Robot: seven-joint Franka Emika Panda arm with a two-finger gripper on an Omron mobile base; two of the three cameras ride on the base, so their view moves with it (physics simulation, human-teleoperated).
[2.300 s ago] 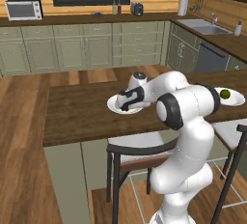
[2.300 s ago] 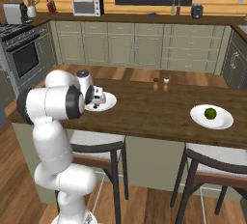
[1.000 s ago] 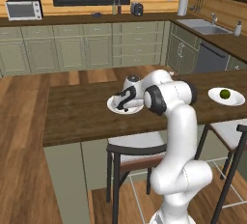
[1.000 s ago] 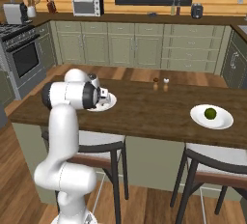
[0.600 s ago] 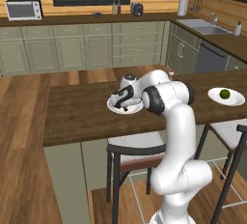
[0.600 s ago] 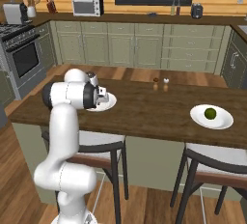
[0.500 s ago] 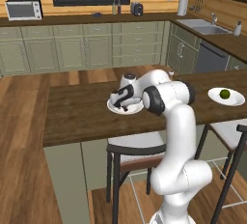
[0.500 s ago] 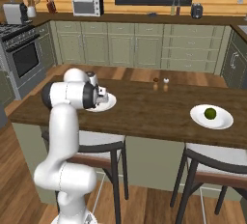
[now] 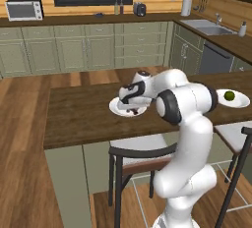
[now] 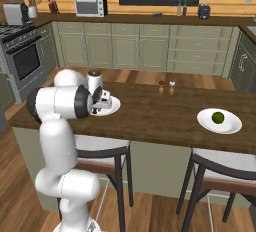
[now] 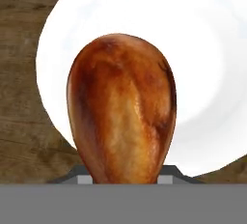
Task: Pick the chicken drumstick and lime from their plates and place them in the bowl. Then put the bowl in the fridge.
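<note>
My arm bent low over the surface (image 9: 78, 119), hand (image 9: 132, 105) clamped around the chicken drumstick (image 11: 121, 107).

Chicken drumstick (image 11: 123, 109) fills the centre of the frame, bulbous end toward the top, narrowing toward the bottom edge. Surface glossy, reddish-brown, with a paler golden streak down the middle and darker patches along both sides.

White plate (image 11: 207, 49) lies behind it, spreading from the upper left across to the right edge; its rim curves down the left side of the drumstick and back under it at lower right.

Dark wood-grain worktop (image 11: 21, 97) shows along the left side and at the lower right corner.

End effector (image 11: 124, 178): two dark fingertips flank the drumstick's narrow lower end, closed in against its sides.
</note>
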